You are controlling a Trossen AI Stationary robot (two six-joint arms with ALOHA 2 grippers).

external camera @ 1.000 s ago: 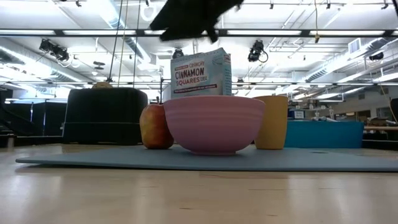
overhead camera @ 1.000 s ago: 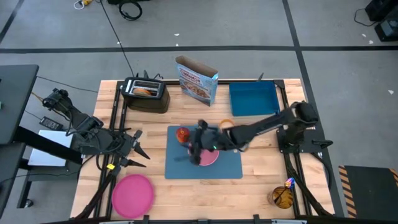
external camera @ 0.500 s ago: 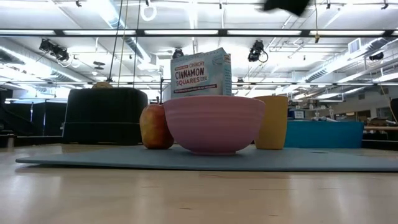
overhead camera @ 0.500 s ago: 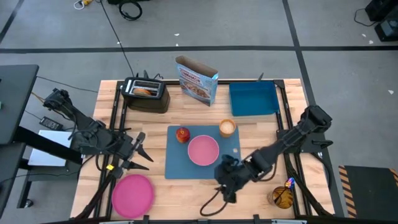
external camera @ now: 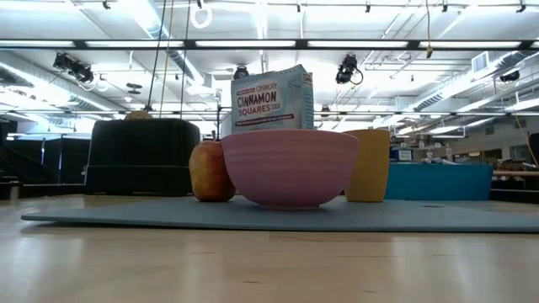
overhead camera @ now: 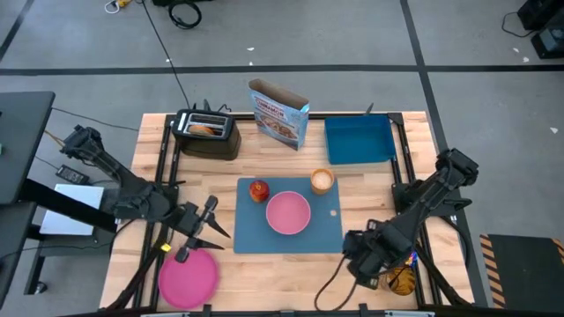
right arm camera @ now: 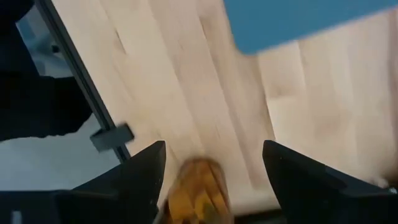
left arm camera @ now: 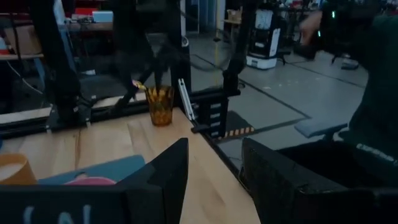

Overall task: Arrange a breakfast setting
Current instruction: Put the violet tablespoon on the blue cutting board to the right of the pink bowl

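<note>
Small pink bowl [overhead camera: 288, 213] now sits on the blue rectangular placemat [overhead camera: 328, 233] beside the red-orange apple [overhead camera: 258, 190]. Right hand [overhead camera: 363, 261], open and empty, has swung away toward an amber glass [overhead camera: 399, 278] at the counter's edge, likely for the spoon.

Pale wood grain on the bench [overhead camera: 264, 269]; a blue placemat [overhead camera: 308, 238]; a pink bowl [overhead camera: 288, 213] and pink plate [overhead camera: 188, 276]; a red-orange apple [overhead camera: 258, 190]; a tan cup [overhead camera: 322, 181]; a black toaster [overhead camera: 208, 134]; a deep blue tray [overhead camera: 359, 141]; a blue-and-white cereal box [overhead camera: 279, 113] lettered red; an amber patterned glass [left arm camera: 160, 106].
</note>
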